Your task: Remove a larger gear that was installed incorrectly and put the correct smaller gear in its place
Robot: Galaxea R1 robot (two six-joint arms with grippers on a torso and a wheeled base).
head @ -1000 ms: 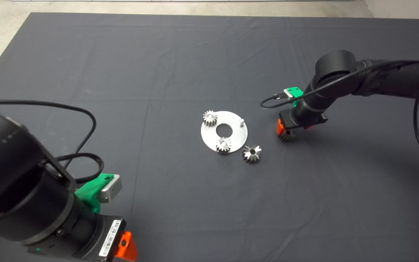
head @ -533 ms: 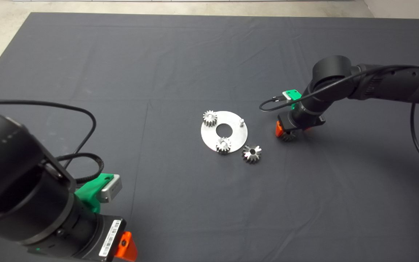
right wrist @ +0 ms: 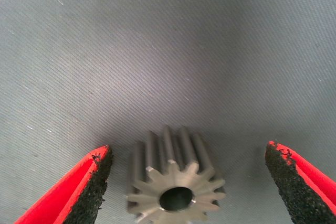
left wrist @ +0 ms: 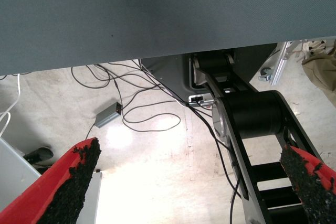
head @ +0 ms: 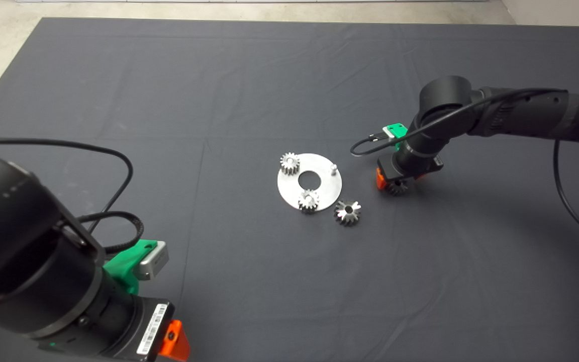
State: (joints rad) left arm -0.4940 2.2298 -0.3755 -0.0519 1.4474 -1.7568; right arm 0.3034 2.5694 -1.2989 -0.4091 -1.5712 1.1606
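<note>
Right wrist view shows the small dark-grey steel gear with glinting teeth and a centre hole (right wrist: 176,187) lying on the dark grey cloth mat (right wrist: 168,51) between the right gripper's (right wrist: 186,182) two red fingers, closer to one pad than the other, touching neither. Jaws are spread wide, nothing gripped yet. Bore axis looks tilted toward the camera rather than square to the mat, so the gear may be resting on its teeth or leaning; cannot tell for sure. In the head view the right gripper (head: 394,184) sits straight over that smaller gear (head: 398,188), well to the right of the round flat silver metal plate with a centre hole (head: 319,193). Key relation: gear is already inside the jaw gap, off-centre, so closing should pull it sideways before it seats. On the plate: two small matte pale gears (head: 289,163) (head: 308,200) sit on it, and one thin bare upright pin (head: 334,167) stands empty near the right rim. The shiny silver larger gear with long flaring teeth (head: 348,211) lies on the mat just off the plate's lower right edge, already off the pin. Left gripper (left wrist: 189,187) is parked at lower left, fingers wide apart, its wrist view seeing floor and cables.
</note>
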